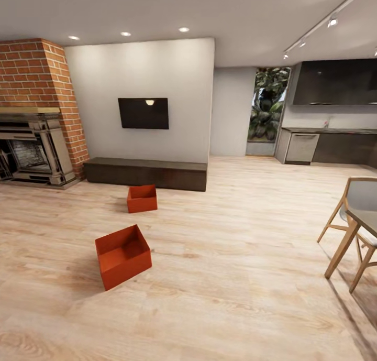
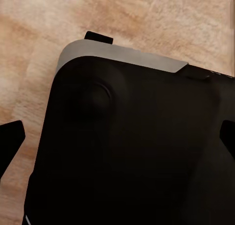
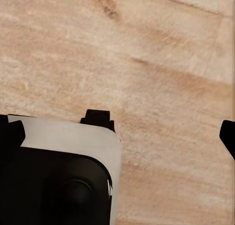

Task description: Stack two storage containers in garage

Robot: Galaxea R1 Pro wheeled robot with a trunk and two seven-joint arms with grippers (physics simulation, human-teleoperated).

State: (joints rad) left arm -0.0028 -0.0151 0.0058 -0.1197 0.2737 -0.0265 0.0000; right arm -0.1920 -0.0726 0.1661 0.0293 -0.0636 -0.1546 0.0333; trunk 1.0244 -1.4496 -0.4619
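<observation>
Two orange-red storage containers stand on the light wood plank floor of the living room. The nearer container (image 1: 123,255) sits turned at an angle, left of centre. The farther container (image 1: 142,198) rests just in front of a low dark bench (image 1: 146,173). In the left wrist view my left gripper (image 2: 119,136) is open, its dark fingertips (image 2: 11,137) spread wide above my own black and grey base. My right gripper (image 3: 119,134) is also open, hanging over the wood floor beside the base. Both grippers hold nothing.
A red brick fireplace (image 1: 36,115) stands at the left and a black TV (image 1: 143,113) hangs on the pale wall. At the right are a wooden chair and table (image 1: 353,230), with a dark kitchen counter (image 1: 330,143) beyond. Wood floor lies between me and the containers.
</observation>
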